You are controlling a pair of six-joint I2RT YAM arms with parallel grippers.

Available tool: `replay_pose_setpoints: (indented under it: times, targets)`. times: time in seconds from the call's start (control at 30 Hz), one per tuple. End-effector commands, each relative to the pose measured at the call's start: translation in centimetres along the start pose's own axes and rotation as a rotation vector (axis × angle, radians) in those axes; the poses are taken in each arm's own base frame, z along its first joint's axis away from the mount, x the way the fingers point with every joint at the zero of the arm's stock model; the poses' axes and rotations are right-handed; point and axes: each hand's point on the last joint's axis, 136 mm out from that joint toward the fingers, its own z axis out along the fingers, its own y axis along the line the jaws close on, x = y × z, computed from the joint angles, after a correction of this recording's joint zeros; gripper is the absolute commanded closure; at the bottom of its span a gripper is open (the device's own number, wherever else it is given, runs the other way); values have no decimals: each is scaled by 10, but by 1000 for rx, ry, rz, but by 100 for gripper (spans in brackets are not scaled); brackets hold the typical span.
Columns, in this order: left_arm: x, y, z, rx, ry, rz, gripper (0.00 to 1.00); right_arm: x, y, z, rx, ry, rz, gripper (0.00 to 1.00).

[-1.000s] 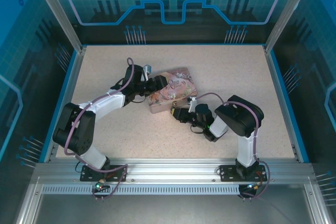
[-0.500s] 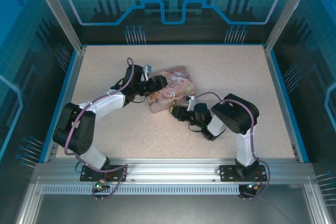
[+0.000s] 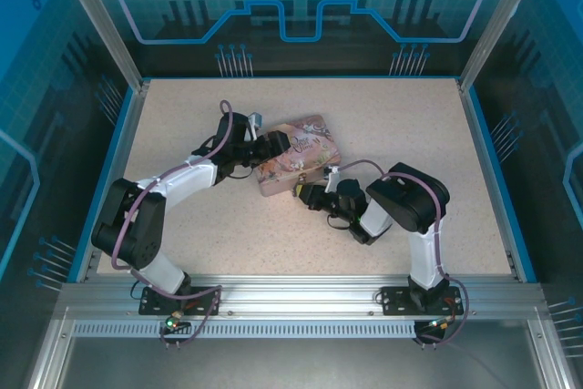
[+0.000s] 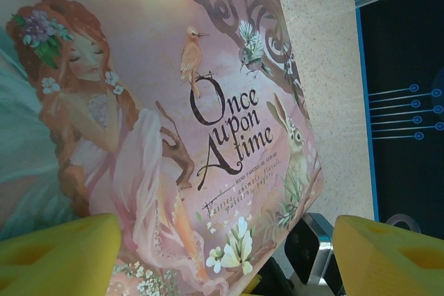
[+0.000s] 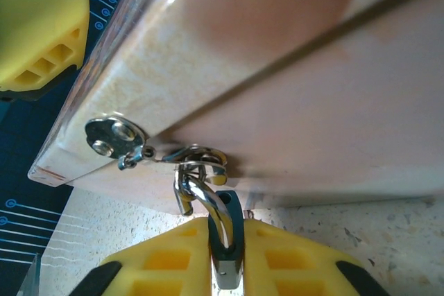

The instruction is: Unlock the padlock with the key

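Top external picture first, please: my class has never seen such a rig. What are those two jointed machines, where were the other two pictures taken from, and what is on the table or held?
They are robot arms, the left arm and the right arm, bolted at the near edge of the table. The overhead camera looks down on them. Each other picture comes from a camera on a wrist. On the table lies a pink picture tin. The left gripper is spread open over its lid. The right gripper pinches the small padlock hanging from the tin's clasp.
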Motion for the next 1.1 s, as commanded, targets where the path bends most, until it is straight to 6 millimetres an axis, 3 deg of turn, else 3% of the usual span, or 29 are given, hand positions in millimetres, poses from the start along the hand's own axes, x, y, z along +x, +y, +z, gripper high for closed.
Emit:
replay_pose_setpoints:
  times: [0.0, 0.27, 0.47, 0.8, 0.9, 1.07]
  targets:
    - [2, -3, -6, -4, -6, -3, 19, 5, -16, -6, 59, -1, 27, 87]
    - [8, -2, -11, -18, -13, 7, 19, -3, -20, -13, 124, -33, 85, 93]
    - [26, 0, -12, -30, 11, 11, 19, -12, -27, -21, 232, -57, 143, 94]
    - [47, 13, -6, -56, 42, 1, 19, -8, -53, -35, 496, 11, 224, 95]
    - [49, 17, -4, -66, 47, 1, 19, -11, -49, -35, 469, 6, 204, 95]
    - [54, 27, -1, -89, 57, -5, 19, -33, -30, -33, 359, -22, 128, 94]
